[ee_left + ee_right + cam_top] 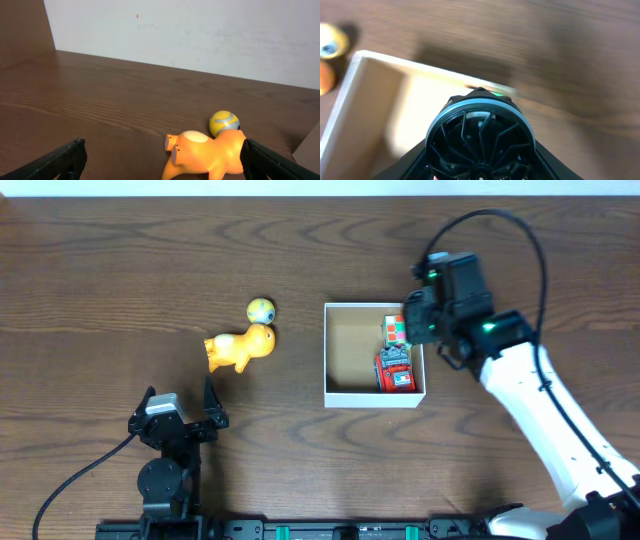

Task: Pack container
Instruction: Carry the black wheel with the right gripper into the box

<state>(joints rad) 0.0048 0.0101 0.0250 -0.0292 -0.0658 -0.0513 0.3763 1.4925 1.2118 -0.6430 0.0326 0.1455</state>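
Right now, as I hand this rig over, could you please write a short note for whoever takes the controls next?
Left gripper: open, empty, at the near edge of the table, short of the orange toy animal.
Right gripper: above the container's far right corner; closed on a dark round object.
Done: the container holds a red toy truck and a colourful cube.
To do: the orange toy animal and the yellow ball lie outside on the table, on the left arm's side.
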